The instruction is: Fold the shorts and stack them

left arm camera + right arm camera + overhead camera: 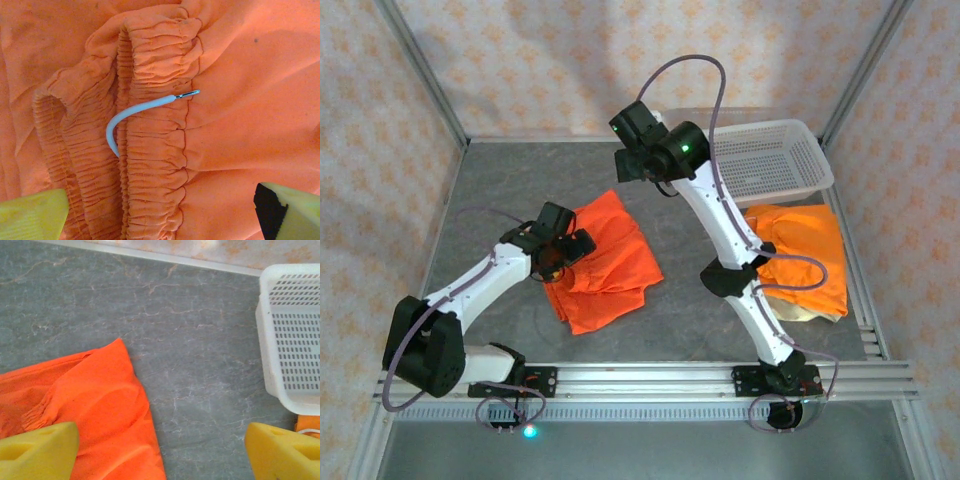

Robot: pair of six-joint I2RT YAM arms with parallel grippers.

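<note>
White mesh basket stands just beside the piled orange shorts.

Grey marbled table, evenly lit. Pale walls with orange floral print left, far, right. Aluminium posts at far corners; rail along near edge.

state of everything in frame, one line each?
centre orange shorts: loosely folded, on table
right orange shorts: lying on beige shorts
beige shorts: underneath, edge showing
white mesh basket: upright, nothing visible inside
left gripper: open, over centre waistband
right gripper: open, holding nothing
</note>
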